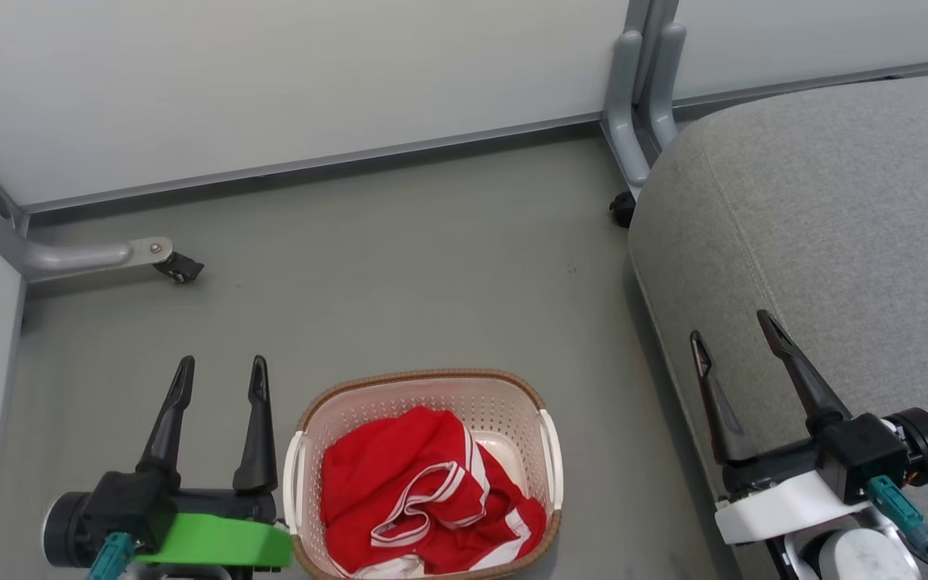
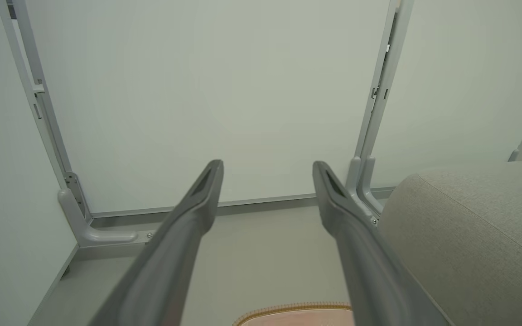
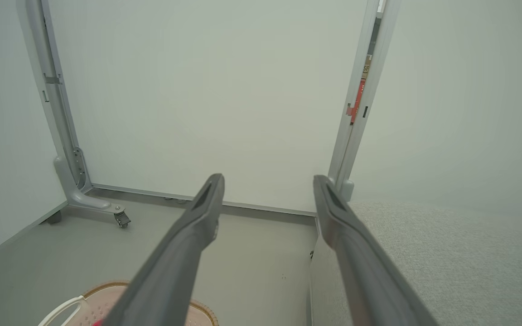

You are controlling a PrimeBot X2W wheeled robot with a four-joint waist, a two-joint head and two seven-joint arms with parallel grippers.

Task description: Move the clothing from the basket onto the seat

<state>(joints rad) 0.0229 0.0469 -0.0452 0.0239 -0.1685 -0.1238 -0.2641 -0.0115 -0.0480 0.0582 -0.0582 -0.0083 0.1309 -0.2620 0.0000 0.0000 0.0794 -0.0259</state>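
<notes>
- In the right wrist view, a narrow gap between two pale wall panels shows a strip of red and brown with dark lettering, too small to read.
- A smooth pale patch sits inside the basket beside the cloth; any print on it is too small to read.
- The left gripper has its fingers spread wide and empty. It hangs over the grey floor just left of the basket, apart from it.
- The right gripper is likewise released and holds nothing. It shows against the near edge of the seat; I cannot tell whether it touches the fabric.
- The clothing, red with white stripes and trim, lies crumpled in the basket, which stands on the floor between the grippers.
</notes>
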